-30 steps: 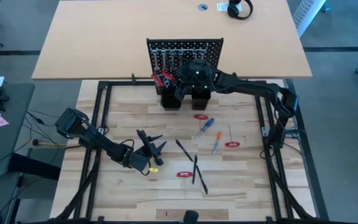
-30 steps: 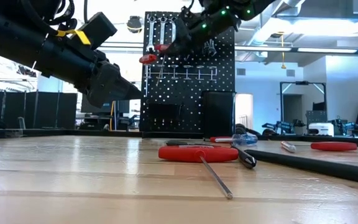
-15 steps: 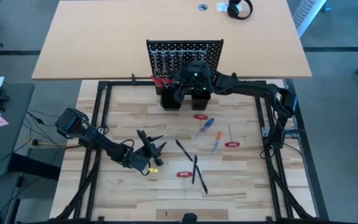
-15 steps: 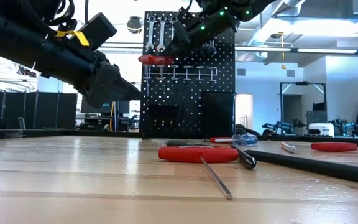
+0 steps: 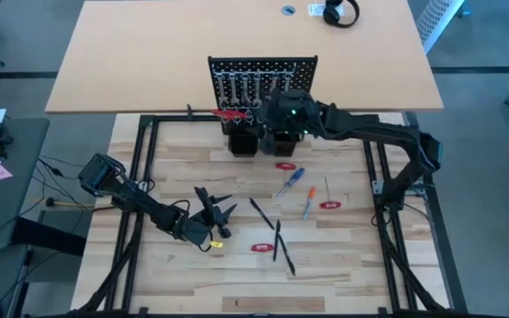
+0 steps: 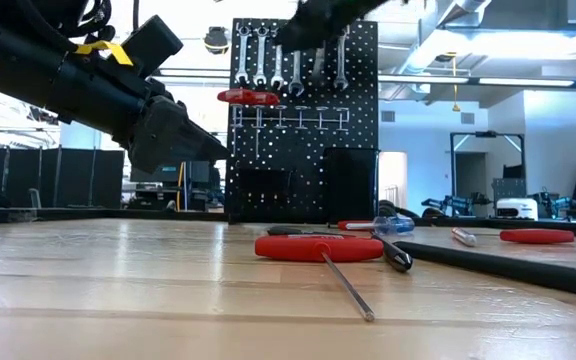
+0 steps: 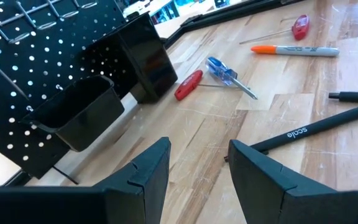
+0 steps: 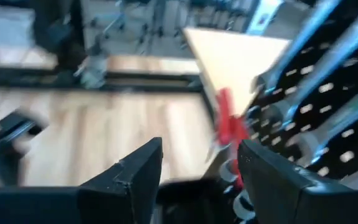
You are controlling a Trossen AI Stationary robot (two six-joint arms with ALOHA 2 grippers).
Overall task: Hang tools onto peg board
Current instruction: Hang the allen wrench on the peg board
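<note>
The black peg board (image 6: 303,150) stands upright at the table's far edge, with silver wrenches (image 6: 278,55) hanging along its top. A red-handled tool (image 6: 248,97) sits with its handle level at the left end of the row of ring hooks, also seen as a red tool (image 5: 228,114) from above. My right gripper (image 8: 201,146) is open and holds nothing, just right of that tool and high before the board (image 5: 272,117). My left gripper (image 5: 222,212) hovers open over the table's left middle, holding nothing. More tools lie on the table.
Two black box holders (image 7: 86,109) stand at the board's foot. On the wood lie a red T-handle tool (image 5: 285,165), a blue screwdriver (image 5: 290,181), an orange-capped marker (image 5: 308,203), another red T-handle (image 5: 329,204), black pens (image 5: 278,240) and a red T-handle (image 6: 318,246) nearest the low camera.
My right gripper carried the red-handled tool down toward the left end of the hook row, where the handle came level. It then let go and drew up and toward the table's right edge. The tool stays on the board.
</note>
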